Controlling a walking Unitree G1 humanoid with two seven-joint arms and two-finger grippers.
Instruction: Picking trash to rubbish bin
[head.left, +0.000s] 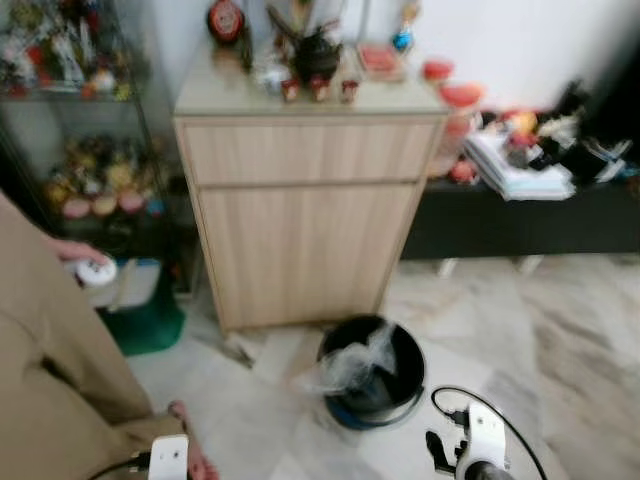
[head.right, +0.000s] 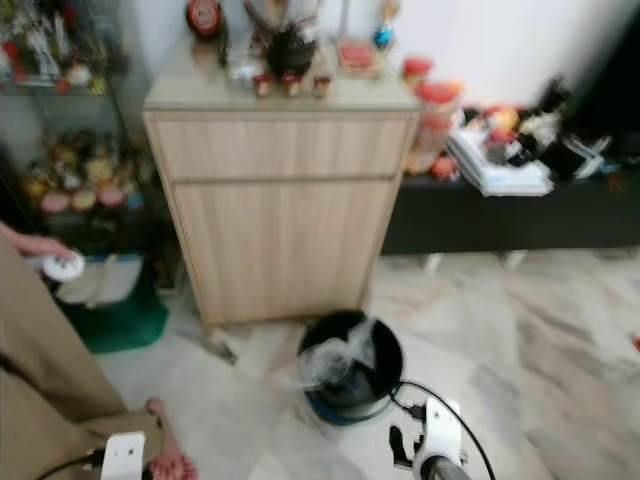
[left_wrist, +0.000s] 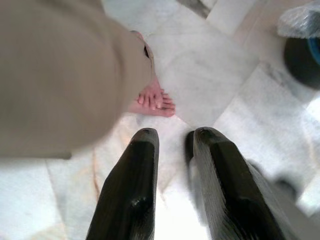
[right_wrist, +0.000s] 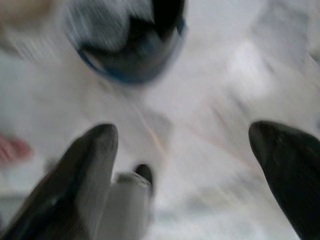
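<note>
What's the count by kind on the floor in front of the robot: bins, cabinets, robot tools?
Round black rubbish bin with clear plastic liner: 1
Light wooden cabinet with cluttered top: 1
Robot tools: 2, the left tool nearly closed and empty, the right tool spread wide and empty
Total: 4

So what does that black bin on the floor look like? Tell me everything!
The rubbish bin is round and black, with a blue band around its bottom. It stands upright on the pale marble floor, just in front of the wooden cabinet. It has no lid, and a crumpled clear plastic bag sticks up out of its open top. Its dark inside looks deep. Nothing is gripping it.
</note>
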